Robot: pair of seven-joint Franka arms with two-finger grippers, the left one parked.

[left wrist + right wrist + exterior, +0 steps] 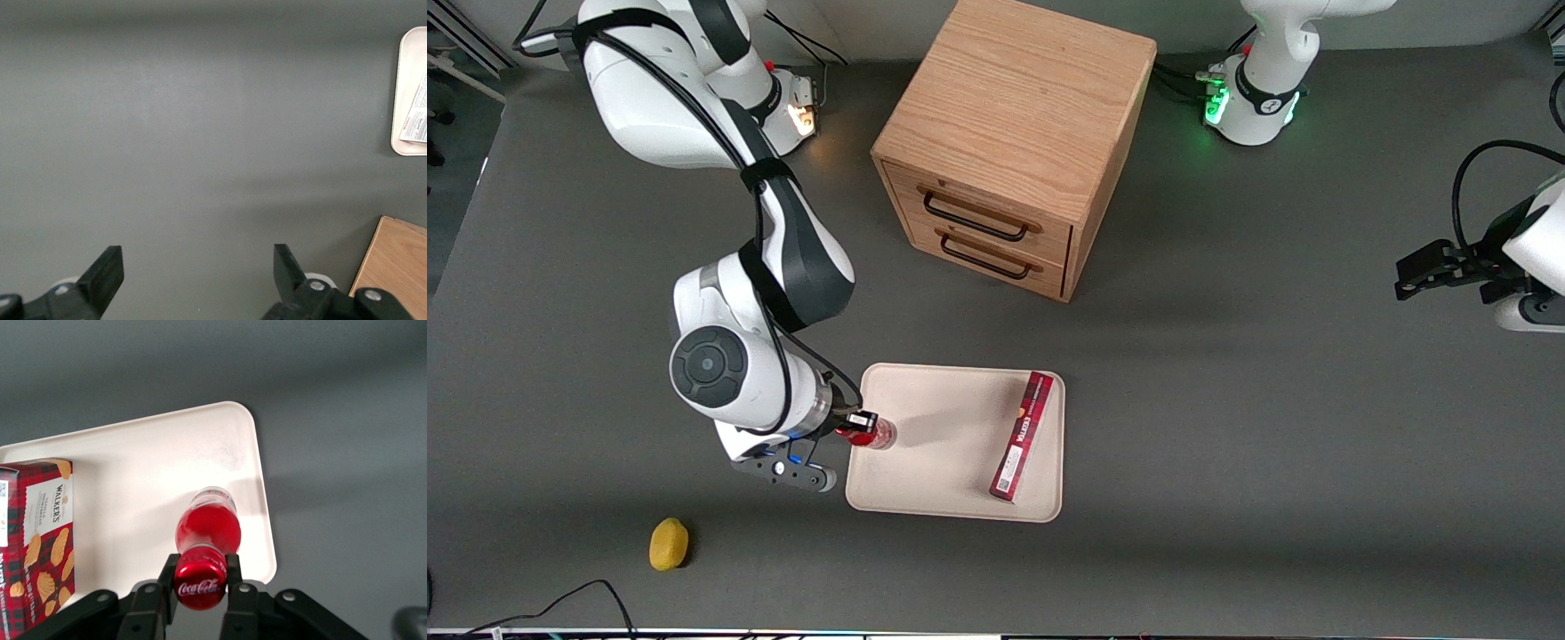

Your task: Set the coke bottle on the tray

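Observation:
The coke bottle [871, 433] is a small red bottle with a red cap and a clear base. My right gripper [860, 422] is shut on its neck just under the cap. In the right wrist view the gripper [200, 573] clamps the bottle [208, 528] from both sides, with the white script on the cap facing the camera. The bottle stands upright over the cream-beige tray [925, 480], at the tray's edge toward the working arm's end; the tray [147, 467] lies right under its base. Whether the base touches the tray I cannot tell.
A long dark-red tartan biscuit carton [1022, 436] lies on the tray toward the parked arm's end; it also shows in the right wrist view [37, 540]. A wooden two-drawer cabinet [1014, 142] stands farther from the front camera. A yellow lemon [668, 543] lies nearer the front camera.

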